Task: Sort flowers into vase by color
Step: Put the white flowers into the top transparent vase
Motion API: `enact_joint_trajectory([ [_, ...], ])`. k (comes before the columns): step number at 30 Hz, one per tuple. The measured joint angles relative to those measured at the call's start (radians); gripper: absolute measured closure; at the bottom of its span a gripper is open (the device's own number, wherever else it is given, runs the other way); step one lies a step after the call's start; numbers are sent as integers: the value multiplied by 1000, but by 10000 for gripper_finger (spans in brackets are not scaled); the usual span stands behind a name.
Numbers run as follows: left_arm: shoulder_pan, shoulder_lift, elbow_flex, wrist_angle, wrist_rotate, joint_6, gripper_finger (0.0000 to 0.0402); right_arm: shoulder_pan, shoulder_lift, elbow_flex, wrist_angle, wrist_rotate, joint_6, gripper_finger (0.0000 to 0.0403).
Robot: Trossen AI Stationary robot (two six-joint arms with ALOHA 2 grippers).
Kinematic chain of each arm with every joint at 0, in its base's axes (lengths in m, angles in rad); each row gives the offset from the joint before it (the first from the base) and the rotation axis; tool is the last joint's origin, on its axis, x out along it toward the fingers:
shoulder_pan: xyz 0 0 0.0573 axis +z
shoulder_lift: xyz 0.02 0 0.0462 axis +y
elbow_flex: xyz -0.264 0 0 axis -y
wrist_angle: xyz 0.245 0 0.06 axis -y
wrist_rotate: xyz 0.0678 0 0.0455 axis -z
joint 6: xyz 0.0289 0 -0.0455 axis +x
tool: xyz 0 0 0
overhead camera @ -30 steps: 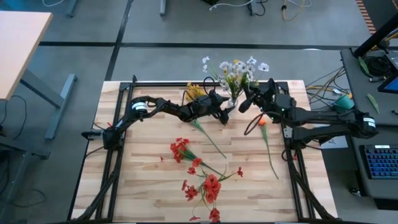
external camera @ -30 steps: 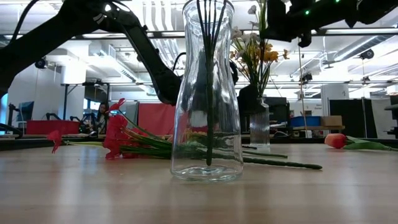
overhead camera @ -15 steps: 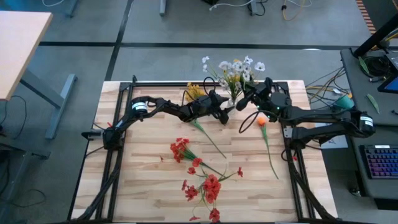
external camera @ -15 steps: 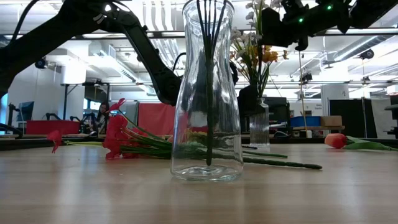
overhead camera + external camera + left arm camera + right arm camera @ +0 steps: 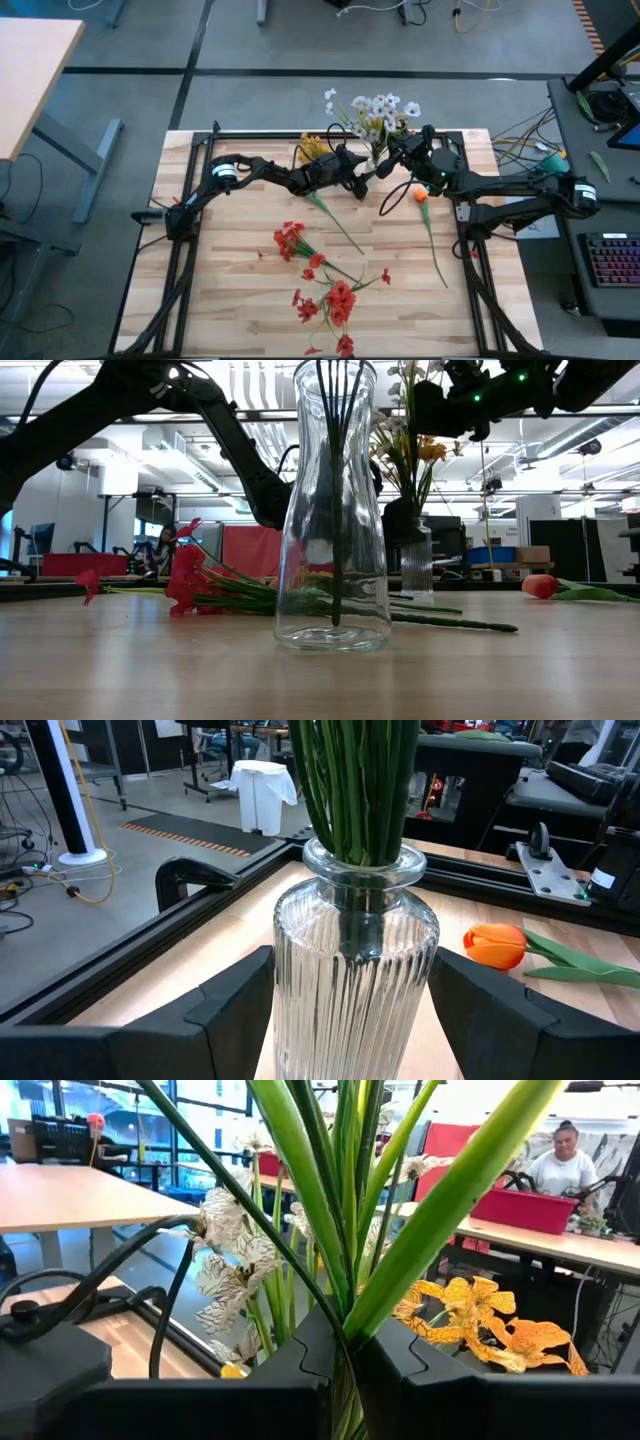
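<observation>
A ribbed glass vase [image 5: 352, 1020] stands at the table's far middle, holding a bunch of white and yellow flowers [image 5: 378, 110]. My left gripper [image 5: 352, 990] is closed around the vase's body. My right gripper [image 5: 393, 157] is shut on green stems [image 5: 345, 1295] of that bunch, above the vase's mouth. Red flowers [image 5: 325, 285] lie on the table's near middle. An orange flower [image 5: 421, 196] lies at the right, and a yellow spray [image 5: 315, 148] at the far left of the vase. A smooth clear vase [image 5: 333, 530] close to the low camera holds dark stems. My left gripper pinches the ribbed vase's body [image 5: 290, 1005] between its two fingers, one on each side. The fingers come in level from the table's left. The vase stands upright with its base on the table. My right gripper pinches green stems [image 5: 347, 1342] of the white and yellow bunch between its shut fingers, above the vase's mouth. It comes in about level from the table's right. The stems run on upward past the fingers; how many are caught does not show.
A long green stem [image 5: 335, 222] lies on the wood between the left arm and the red flowers. Black frame rails [image 5: 190, 215] run along the table's sides. Bare wood [image 5: 240, 290] lies at the near left. A person [image 5: 565, 1160] sits in the room beyond.
My right gripper has moved a little toward the table's left and far edge and rolled slightly, keeping its hold on the stems. The bunch's blossoms have shifted the same way. My left gripper and the ribbed vase have stayed still.
</observation>
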Motion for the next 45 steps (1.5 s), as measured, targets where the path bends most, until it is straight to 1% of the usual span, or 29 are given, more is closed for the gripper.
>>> enact_joint_trajectory([
  [6, 0, 0, 0, 0, 0, 0, 160, 0, 31, -1, -9, -3, -29, 385],
  [23, 0, 0, 0, 0, 0, 0, 160, 0, 99, -3, -35, -3, 19, 383],
  [26, 0, 0, 0, 0, 0, -3, 160, 0, 96, -3, -49, -3, 30, 368],
  [30, 0, 0, 0, 0, 0, -3, 160, 0, 82, -3, -102, -2, 76, 326],
  [34, 0, 0, 0, 1, 0, -9, 160, 1, 52, -4, -152, -3, 81, 286],
  [38, 0, 0, 0, 1, 0, -11, 160, 1, 20, -4, -144, -18, 83, 266],
  [41, 0, 0, 0, 1, 0, -11, 160, 1, 11, 0, -145, -36, 79, 272],
  [43, 0, 0, 0, 1, 0, -11, 160, 1, 14, 6, -146, -38, 68, 290],
  [45, 0, 0, 0, 0, 0, -11, 160, 1, 21, 10, -145, -38, 61, 317],
])
